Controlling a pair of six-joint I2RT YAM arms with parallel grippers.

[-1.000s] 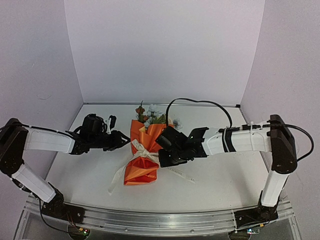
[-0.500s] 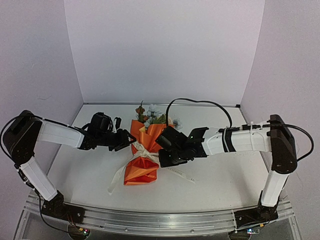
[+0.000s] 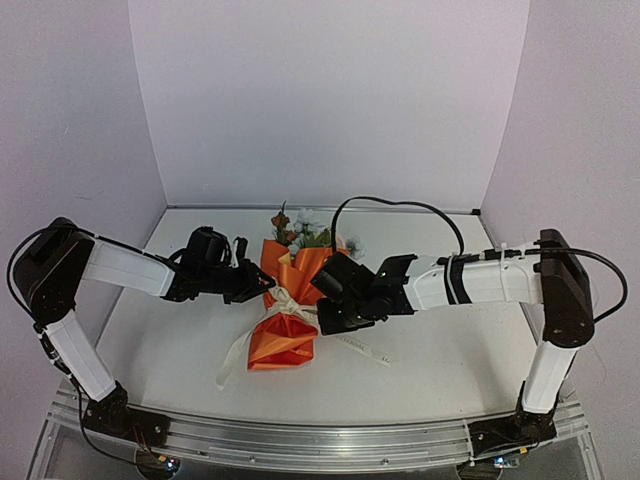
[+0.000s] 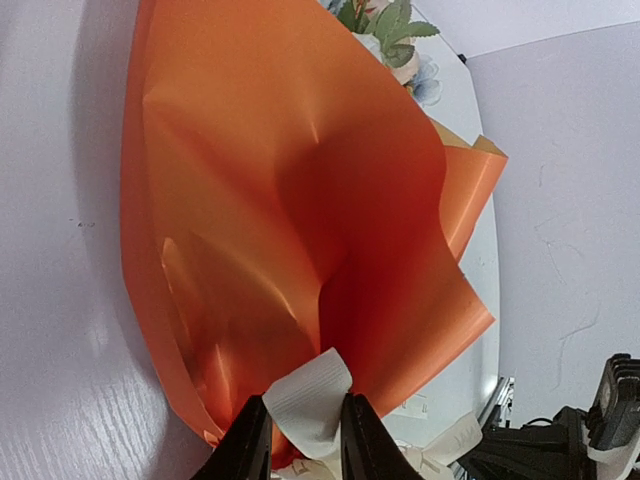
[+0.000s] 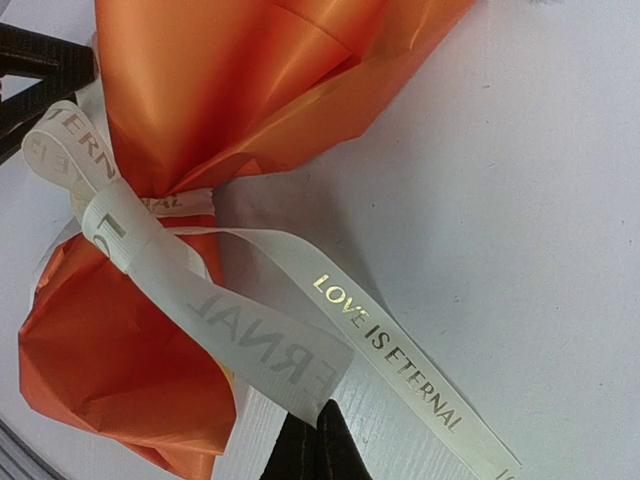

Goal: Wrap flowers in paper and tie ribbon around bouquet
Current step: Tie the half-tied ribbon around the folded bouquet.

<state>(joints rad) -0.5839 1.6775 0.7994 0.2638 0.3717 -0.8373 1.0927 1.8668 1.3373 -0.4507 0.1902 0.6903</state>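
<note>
The bouquet lies in the middle of the table, with the flowers poking out of its far end. The orange paper is pinched at its waist by the white ribbon, which reads "LOVE IS ETERNAL". My left gripper comes in from the left of the waist. Its fingers press both sides of a ribbon loop. My right gripper is on the right side, shut, with another ribbon loop running into its tips. In the top view the left gripper and right gripper flank the knot.
Two loose ribbon tails trail on the white table, one to the near left and one to the near right. Pale walls close the back and sides. A metal rail runs along the near edge. A black cable arches over the right arm.
My left arm has reached right to the bouquet's waist, opened wider on the way, then closed its fingers round a ribbon loop. The right arm and the bouquet have stayed still.
</note>
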